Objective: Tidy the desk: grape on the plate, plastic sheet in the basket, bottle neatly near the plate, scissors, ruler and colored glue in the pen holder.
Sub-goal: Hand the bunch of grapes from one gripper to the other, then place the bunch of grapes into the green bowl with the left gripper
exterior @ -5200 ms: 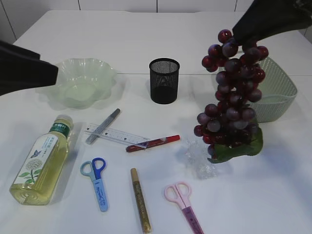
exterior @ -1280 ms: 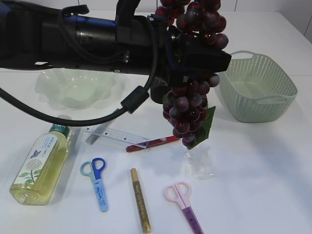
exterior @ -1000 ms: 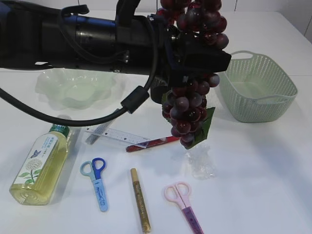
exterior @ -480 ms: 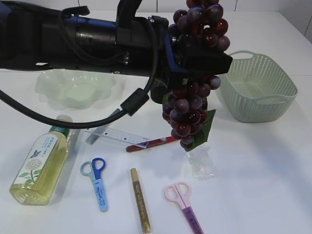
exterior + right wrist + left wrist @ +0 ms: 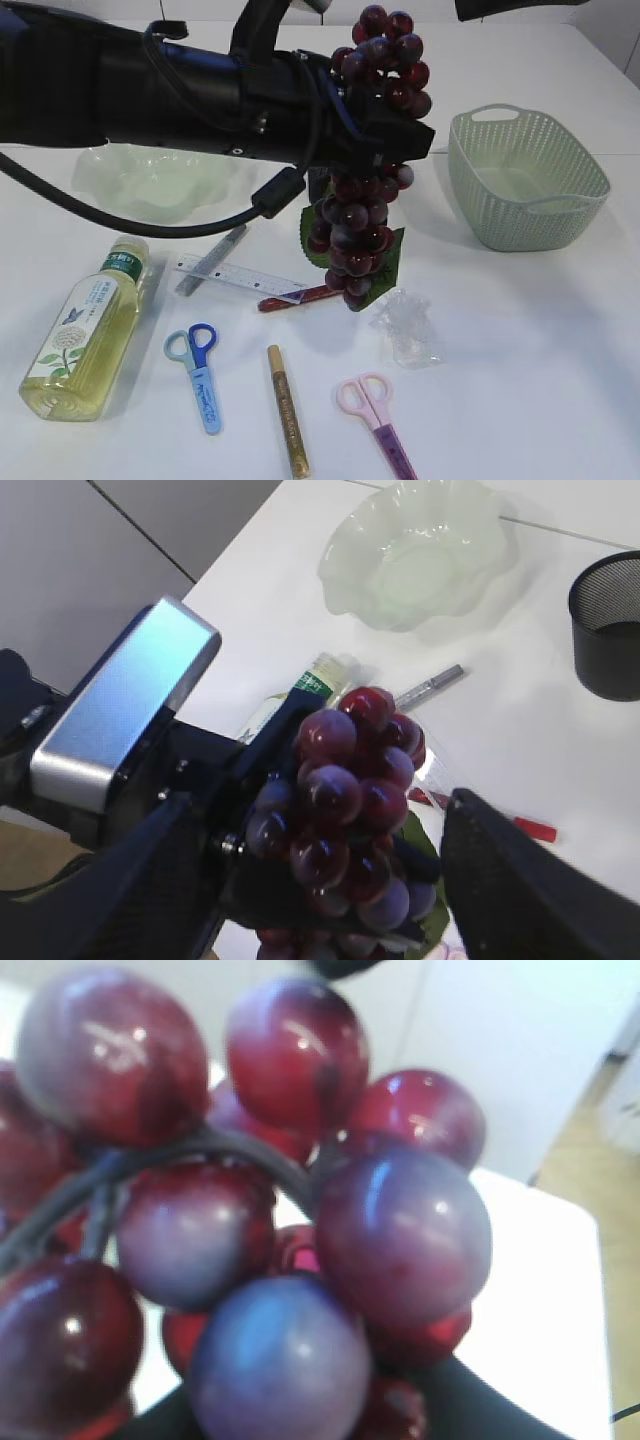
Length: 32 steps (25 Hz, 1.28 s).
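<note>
The left gripper point(image 5: 400, 125) is clamped on the grapes point(image 5: 360, 215), which hang in the air over the middle of the table point(image 5: 520, 350), right of the plate point(image 5: 160, 185). The right gripper point(image 5: 330, 880) stands wide open, up and to the right of the bunch, gripping nothing.

left gripper point(image 5: 385, 135) gripping grape point(image 5: 360, 215) mid-air — above ruler point(image 5: 235, 276), near basket point(image 5: 525, 180)
</note>
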Each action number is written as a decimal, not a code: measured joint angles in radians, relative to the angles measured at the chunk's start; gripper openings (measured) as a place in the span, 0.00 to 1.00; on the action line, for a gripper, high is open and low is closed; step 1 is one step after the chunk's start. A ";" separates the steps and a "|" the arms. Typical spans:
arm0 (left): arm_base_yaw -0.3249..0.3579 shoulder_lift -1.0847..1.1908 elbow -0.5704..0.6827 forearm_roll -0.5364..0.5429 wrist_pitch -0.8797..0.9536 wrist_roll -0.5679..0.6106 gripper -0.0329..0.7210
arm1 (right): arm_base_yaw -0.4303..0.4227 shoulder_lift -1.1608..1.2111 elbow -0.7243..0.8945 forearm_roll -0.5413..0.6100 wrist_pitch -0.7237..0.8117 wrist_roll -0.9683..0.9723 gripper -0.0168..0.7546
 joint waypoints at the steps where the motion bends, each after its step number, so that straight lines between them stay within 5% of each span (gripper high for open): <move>1: 0.000 0.000 0.000 0.041 -0.027 -0.033 0.25 | 0.000 0.000 0.000 -0.015 0.003 0.010 0.78; 12: 0.028 0.000 0.000 0.744 -0.143 -0.606 0.25 | 0.000 0.000 0.000 -0.209 0.058 0.184 0.78; 15: 0.088 0.000 0.000 0.859 -0.099 -0.807 0.25 | 0.000 0.000 0.000 -0.269 0.083 0.238 0.78; 23: 0.223 -0.013 -0.035 1.057 0.063 -1.089 0.25 | 0.000 0.000 0.000 -0.449 0.159 0.343 0.78; 32: 0.261 -0.017 -0.283 1.554 0.414 -1.554 0.25 | 0.000 0.000 0.000 -0.513 0.171 0.395 0.78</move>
